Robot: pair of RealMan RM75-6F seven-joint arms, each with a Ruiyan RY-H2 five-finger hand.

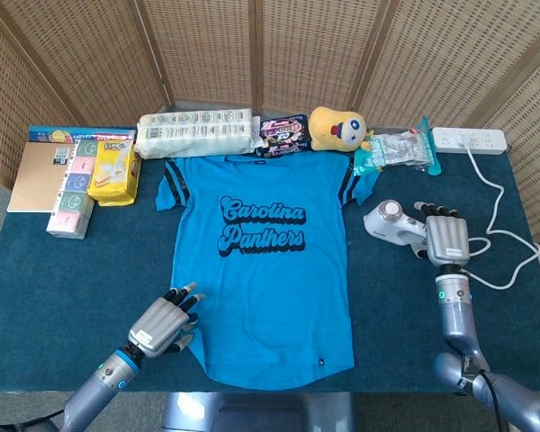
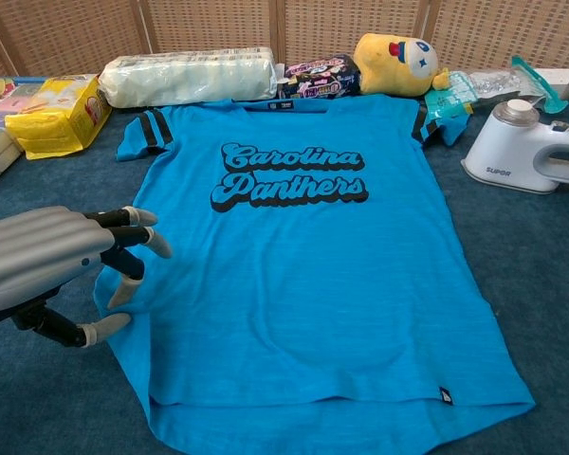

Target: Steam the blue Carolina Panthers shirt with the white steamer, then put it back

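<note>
The blue Carolina Panthers shirt [image 1: 263, 270] lies flat on the table, collar at the far side; the chest view shows it too [image 2: 303, 275]. The white steamer [image 1: 389, 220] lies to the right of the shirt, handle pointing right, and appears in the chest view as well [image 2: 512, 147]. My right hand [image 1: 446, 238] is over the steamer's handle, back up, fingers spread, and I see no grip. My left hand [image 2: 52, 263] sits at the shirt's lower left edge [image 1: 165, 322], half curled. Its fingertips [image 2: 123, 292] touch the fabric and it holds the shirt's edge.
Along the far edge lie a yellow pack [image 1: 113, 171], a white roll pack [image 1: 196, 132], snack bags [image 1: 282, 135], a yellow plush toy [image 1: 337, 127] and a clear packet [image 1: 398, 148]. A power strip [image 1: 469, 139] and its white cord [image 1: 499, 234] lie beside my right hand. Books [image 1: 40, 175] lie far left.
</note>
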